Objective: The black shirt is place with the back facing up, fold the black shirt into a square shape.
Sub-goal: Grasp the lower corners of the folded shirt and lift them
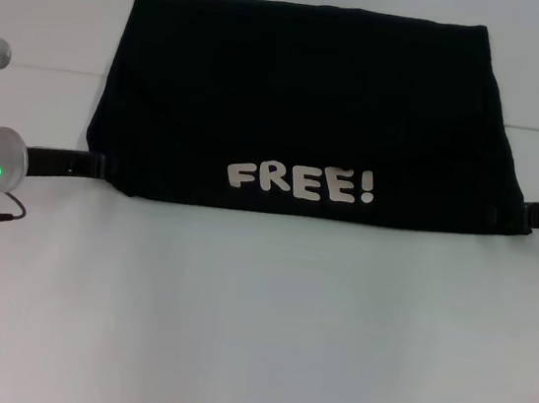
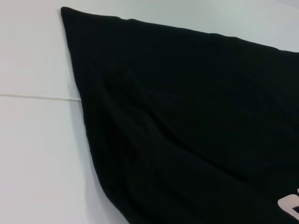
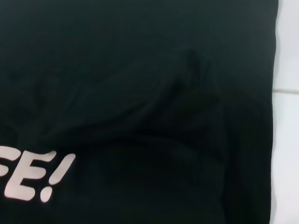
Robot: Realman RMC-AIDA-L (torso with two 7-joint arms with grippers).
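nearest to me is the bare white table (image 1: 251, 338), nothing on it in front of the cloth. past that, the black shirt (image 1: 303, 97) lies across the middle of the table as a wide folded slab, its near edge carrying the pale lettering "free!" (image 1: 300, 180), which reads upright from my head view. my left gripper (image 1: 95, 166) reaches in at the shirt's near left corner, and my right gripper (image 1: 531, 213) comes in at the near right corner; both tips vanish at the cloth edge, so i cannot tell whether either is spread, pressed together or pinching the fabric. from my left wrist i see the shirt's side edge running to a far corner, with soft creases; my right wrist shows the tail of the lettering and a raised ridge of folds. at the far side the shirt's top edge lies straight, beyond a thin seam (image 1: 48, 68) in the table.
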